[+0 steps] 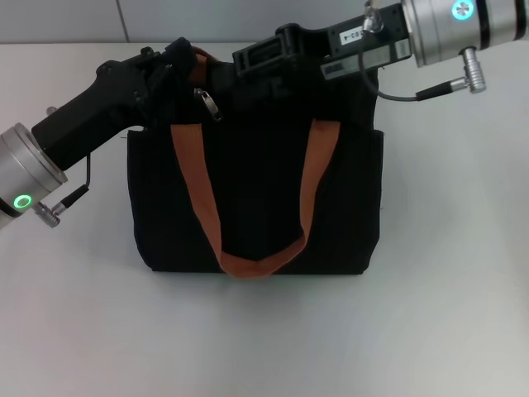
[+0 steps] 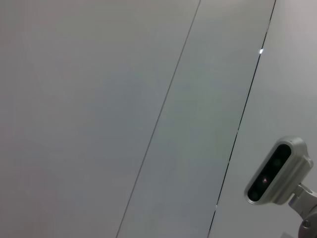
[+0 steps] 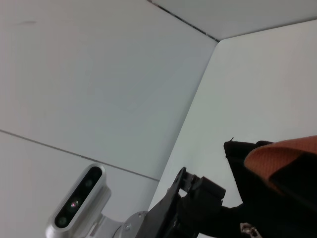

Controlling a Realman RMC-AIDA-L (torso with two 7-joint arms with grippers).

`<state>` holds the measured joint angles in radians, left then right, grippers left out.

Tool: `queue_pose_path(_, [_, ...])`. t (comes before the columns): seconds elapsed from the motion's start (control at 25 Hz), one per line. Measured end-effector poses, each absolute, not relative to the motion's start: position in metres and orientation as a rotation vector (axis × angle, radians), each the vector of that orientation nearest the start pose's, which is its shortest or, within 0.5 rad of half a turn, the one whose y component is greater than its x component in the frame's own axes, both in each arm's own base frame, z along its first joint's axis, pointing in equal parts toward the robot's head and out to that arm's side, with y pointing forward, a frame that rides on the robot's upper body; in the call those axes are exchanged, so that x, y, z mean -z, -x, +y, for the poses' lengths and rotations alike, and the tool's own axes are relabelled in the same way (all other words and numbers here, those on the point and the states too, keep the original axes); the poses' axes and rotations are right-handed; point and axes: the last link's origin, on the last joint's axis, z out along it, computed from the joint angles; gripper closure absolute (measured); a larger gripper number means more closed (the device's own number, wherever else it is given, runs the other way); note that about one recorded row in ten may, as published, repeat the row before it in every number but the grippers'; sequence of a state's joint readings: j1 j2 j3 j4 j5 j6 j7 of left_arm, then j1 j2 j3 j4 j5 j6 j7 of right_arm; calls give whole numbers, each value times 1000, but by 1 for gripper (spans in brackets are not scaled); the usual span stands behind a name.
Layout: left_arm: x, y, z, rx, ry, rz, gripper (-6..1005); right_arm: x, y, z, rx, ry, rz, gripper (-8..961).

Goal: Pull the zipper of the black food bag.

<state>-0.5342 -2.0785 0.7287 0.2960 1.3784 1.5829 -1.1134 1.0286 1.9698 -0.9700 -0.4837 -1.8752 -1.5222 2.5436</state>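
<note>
While reaching, both arms meet bag [image 1: 256, 207].

Left arm: a matte black, angular gripper body [image 1: 124, 91] ran into a brushed silver cylinder bearing a glowing green ring light.
Left cable: a thin black lead looped to a silver plug beside that ring.
Right arm: a blocky black gripper housing [image 1: 281, 54] carried a small white label with dark characters (too small to read), joined to a silver cylinder with a cyan-green light.
Right cable: a dark wire curved to a silver connector.
Wrist cameras: each was a pale grey oblong pod [image 3: 79, 201] with a dark glossy lens strip.
</note>
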Motion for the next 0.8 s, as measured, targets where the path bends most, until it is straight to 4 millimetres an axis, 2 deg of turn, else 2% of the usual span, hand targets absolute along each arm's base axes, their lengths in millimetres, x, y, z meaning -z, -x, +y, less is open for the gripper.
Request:
queue_pose_path(0.12, [3, 241, 332, 1364, 2252, -626, 920, 15, -95, 411, -573, 2780, 1749, 453])
queue_pose_path(0.32, [4, 241, 332, 1365, 2255, -634, 920, 19, -95, 410, -594, 2837, 1605, 456])
queue_pose_path(0.48, [4, 240, 332, 1368, 2256, -635, 919, 17, -96, 404, -641, 2929, 1346, 458])
queue_pose_path(0.52, [4, 240, 332, 1370, 2256, -634, 919, 16, -101, 397, -671, 2968, 1178, 459])
queue_pose_path(0.56, [4, 240, 332, 1373, 2257, -630, 919, 16, -101, 397, -671, 2968, 1178, 460])
queue_pose_path(0.68, [3, 238, 332, 1379, 2260, -614, 919, 15, -117, 383, -730, 2996, 872, 461])
queue_pose_path(0.72, [3, 237, 332, 1380, 2263, -609, 919, 14, -131, 375, -775, 2980, 697, 462])
queue_pose_path(0.76, [2, 236, 333, 1383, 2266, -601, 918, 14, -131, 375, -775, 2980, 697, 463])
queue_pose_path(0.8, [2, 234, 334, 1387, 2269, -593, 918, 14, -140, 370, -827, 2956, 611, 463])
